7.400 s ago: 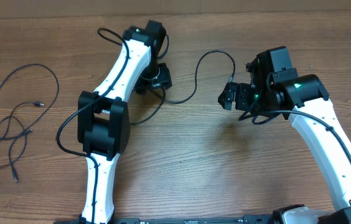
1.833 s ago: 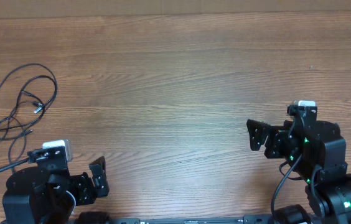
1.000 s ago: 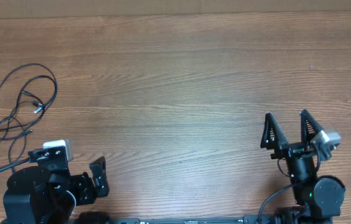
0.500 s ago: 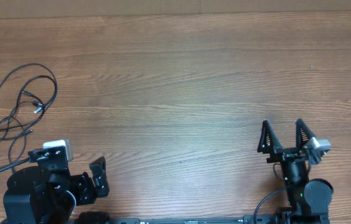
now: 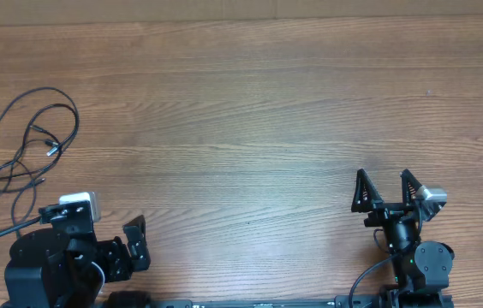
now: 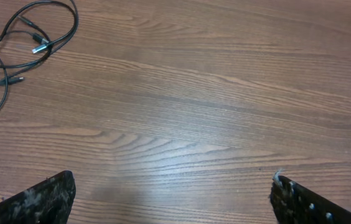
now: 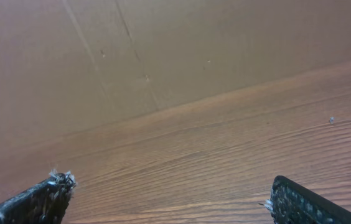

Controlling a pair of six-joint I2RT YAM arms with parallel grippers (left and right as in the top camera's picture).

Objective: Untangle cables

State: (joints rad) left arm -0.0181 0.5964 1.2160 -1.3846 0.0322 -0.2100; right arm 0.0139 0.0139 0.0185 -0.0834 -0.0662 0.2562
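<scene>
Both arms raised at the front edge of the table (image 5: 250, 103), with the cables (image 5: 23, 141) by its left edge.

The left gripper (image 5: 136, 244) sits near the front left corner and the right gripper (image 5: 384, 180) near the front right; both have jaws spread wide and hold nothing. The cables lie in loose, crossing loops, well apart from the right gripper and nearer to the left one. I think the arms are drawn back and resting, not reaching for them. It seems best to send the left arm, close on one cord just beside the silvery plug (image 5: 53, 151), and draw it slowly toward the middle of the table, so the loops open and do not tighten.
</scene>
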